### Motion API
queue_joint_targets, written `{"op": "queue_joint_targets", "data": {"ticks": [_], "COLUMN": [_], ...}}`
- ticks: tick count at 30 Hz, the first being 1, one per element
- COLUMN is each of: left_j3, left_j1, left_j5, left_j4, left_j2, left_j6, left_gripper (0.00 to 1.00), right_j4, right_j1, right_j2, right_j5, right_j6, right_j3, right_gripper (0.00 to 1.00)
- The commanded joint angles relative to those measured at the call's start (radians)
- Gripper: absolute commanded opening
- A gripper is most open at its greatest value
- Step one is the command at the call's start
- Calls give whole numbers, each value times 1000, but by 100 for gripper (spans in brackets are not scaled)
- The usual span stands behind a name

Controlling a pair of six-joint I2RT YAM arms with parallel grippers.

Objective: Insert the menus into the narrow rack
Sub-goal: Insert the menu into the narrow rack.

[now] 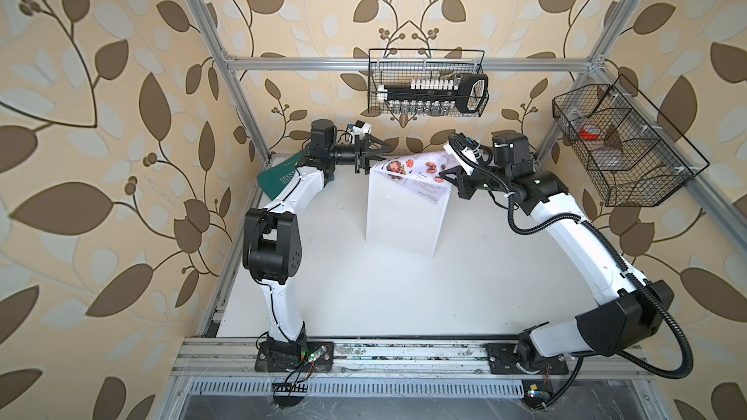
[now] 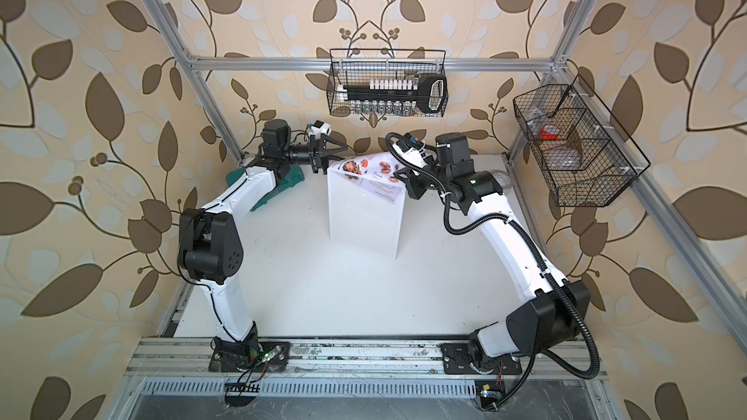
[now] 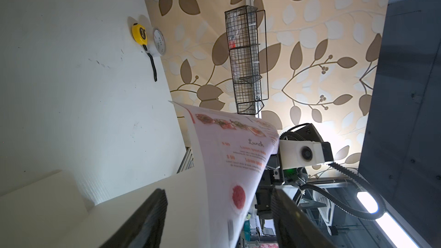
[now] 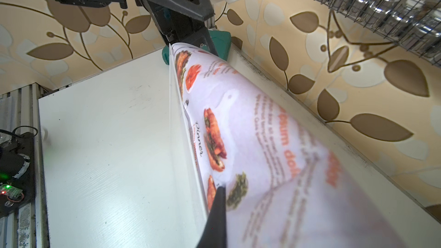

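The menu [image 1: 410,174] is sitting just above the centre of both top views. It is bowing over the upper edge of the rack [image 1: 400,216], its printed face of food photos and red headings turning up toward the camera and its far end curling back toward the rear wall. One lower corner is lying slanted across the rack's frosted face, though I cannot tell whether it is already inside the slot. The rack is standing upright on the white table [image 1: 323,268], so the sheet is probably being carried high and tilted to feed it down edge-first. The right gripper [image 1: 446,175], reaching in from the right of the frame, is pinching the menu's side with its jaws pressed together on the paper, likely steering it. The left gripper [image 1: 364,161], reaching from the left, is holding its jaws spread around the rack's top corner and the sheet's edge without squeezing, seemingly guarding the alignment. A green case [image 1: 279,181] is lying behind the left arm.
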State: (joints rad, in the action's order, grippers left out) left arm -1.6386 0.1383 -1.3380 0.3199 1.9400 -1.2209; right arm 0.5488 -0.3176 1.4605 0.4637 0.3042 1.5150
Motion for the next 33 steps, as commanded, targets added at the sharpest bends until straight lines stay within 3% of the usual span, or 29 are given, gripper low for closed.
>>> {"op": "queue_joint_targets", "data": {"ticks": [1, 5, 9, 19, 25, 33], "left_j3": [0, -22, -16, 36, 67, 77], "left_j1": [7, 8, 7, -16, -17, -17], "left_j5": [-26, -6, -4, -12, -9, -13], "left_j4": [416, 576, 596, 254, 27, 3], "left_j2": [13, 26, 18, -55, -124, -156], "left_j6": [-310, -452, -465, -160, 44, 81], "left_gripper": [72, 71, 71, 71, 71, 69], "right_j4": [13, 14, 11, -10, -52, -87], "right_j1": [-12, -15, -15, -18, -18, -16], "right_j2": [12, 14, 18, 23, 21, 24], "right_j5": [18, 16, 17, 38, 82, 109], "right_j6": [15, 16, 14, 21, -11, -30], "right_j3": [23, 23, 27, 36, 39, 53], "right_gripper": [0, 0, 0, 3, 19, 49]}}
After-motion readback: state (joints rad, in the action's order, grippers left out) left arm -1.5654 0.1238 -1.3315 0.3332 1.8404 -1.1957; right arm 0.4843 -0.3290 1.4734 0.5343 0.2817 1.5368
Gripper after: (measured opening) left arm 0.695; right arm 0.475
